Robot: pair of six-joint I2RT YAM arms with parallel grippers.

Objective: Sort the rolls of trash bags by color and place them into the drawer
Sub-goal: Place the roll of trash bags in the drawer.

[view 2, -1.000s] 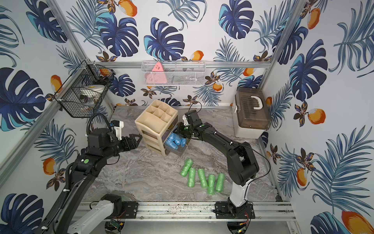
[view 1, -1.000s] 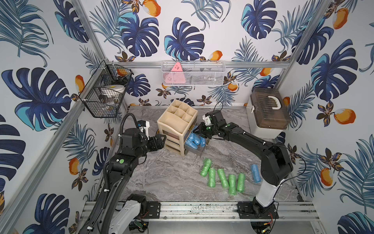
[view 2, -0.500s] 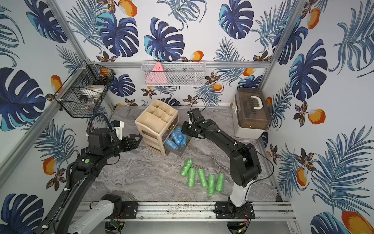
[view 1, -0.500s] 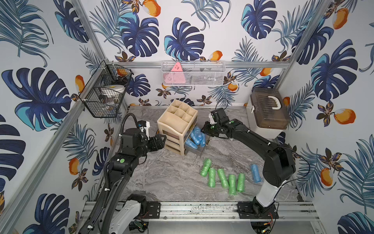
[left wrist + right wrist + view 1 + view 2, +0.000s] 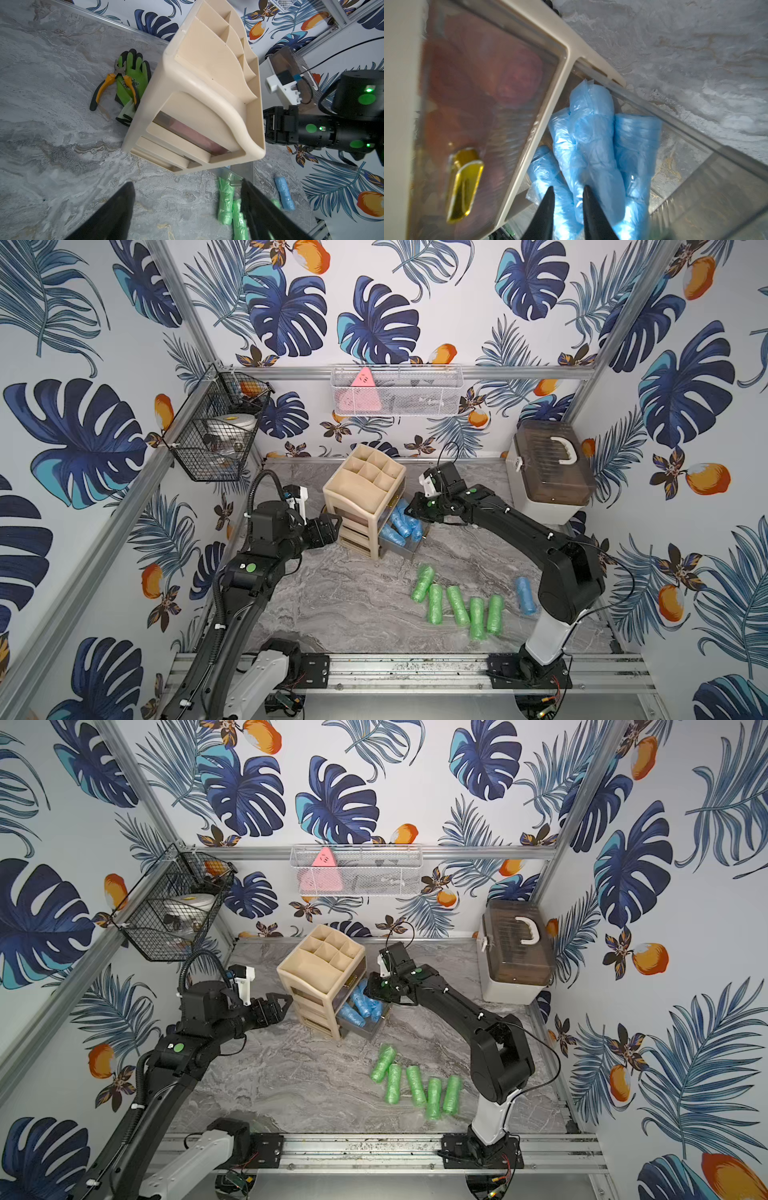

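A beige drawer organizer (image 5: 365, 485) (image 5: 322, 965) (image 5: 207, 93) stands at the back. Its low drawer (image 5: 405, 549) (image 5: 370, 1029) is pulled out and holds several blue rolls (image 5: 401, 524) (image 5: 359, 1006) (image 5: 591, 135). My right gripper (image 5: 409, 510) (image 5: 368, 990) (image 5: 568, 187) hangs over them, its jaws a narrow gap apart with nothing clamped. Pink rolls (image 5: 488, 83) show through the closed drawer above. Several green rolls (image 5: 457, 605) (image 5: 415, 1085) (image 5: 225, 199) and one blue roll (image 5: 525, 595) (image 5: 284, 193) lie on the table. My left gripper (image 5: 334, 522) (image 5: 286, 1002) (image 5: 187, 182) is open beside the organizer.
A green glove (image 5: 133, 74) and orange-handled pliers (image 5: 108, 87) lie behind the organizer. A brown-lidded box (image 5: 548, 472) stands at the back right. A black wire basket (image 5: 216, 427) and a white mesh shelf (image 5: 395, 391) hang on the walls.
My right gripper drew back a little from the drawer, then came forward again over the blue rolls. The left arm has not moved.
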